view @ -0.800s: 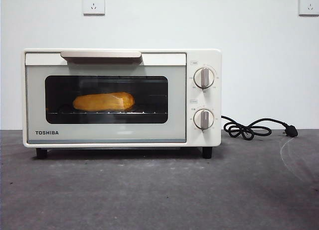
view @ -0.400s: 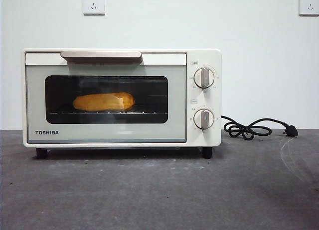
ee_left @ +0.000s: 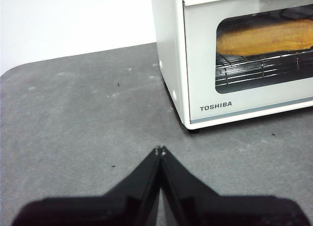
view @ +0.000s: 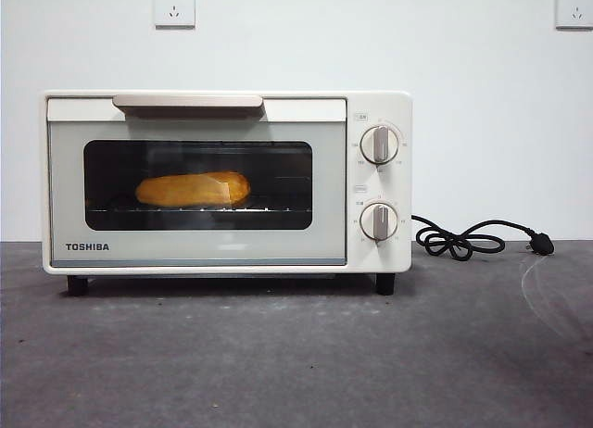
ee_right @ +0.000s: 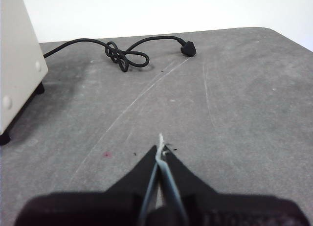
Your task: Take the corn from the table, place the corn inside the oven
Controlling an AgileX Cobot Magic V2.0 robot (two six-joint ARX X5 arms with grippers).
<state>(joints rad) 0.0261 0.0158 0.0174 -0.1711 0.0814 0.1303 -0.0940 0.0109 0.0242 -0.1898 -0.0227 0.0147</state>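
Corn (view: 193, 189) lies inside the oven (view: 380, 104), on the wire rack (ee_left: 264, 69), seen thru the dark glass; door looks closed, handle (view: 188, 102) up at the top edge. So the placing reads as done, imo.

Left tool (ee_left: 160, 151) hangs over the bench (view: 296, 354) just off the oven's TOSHIBA-side corner, jaws pinched together, holding nothing. Right tool (ee_right: 160, 148) is over bare bench on the cord (ee_right: 122, 52) side, well apart from the oven, jaws also closed up, empty.

Step in hand, as I judge it: wrap up. Doing it well = keep both arms clear of the door and handle, no bumping the oven, no snagging the cord or plug (view: 542, 245) w/ the right arm. Nothing else needs touching.

Corn's long axis runs 3-to-9 o'clock in front view, parallel to the door, approx level on the rack. Fatter rounded end sits toward 3 o'clock; narrower end toward 9. It sits about at the window's centre, not touching the glass as far as I can tell.
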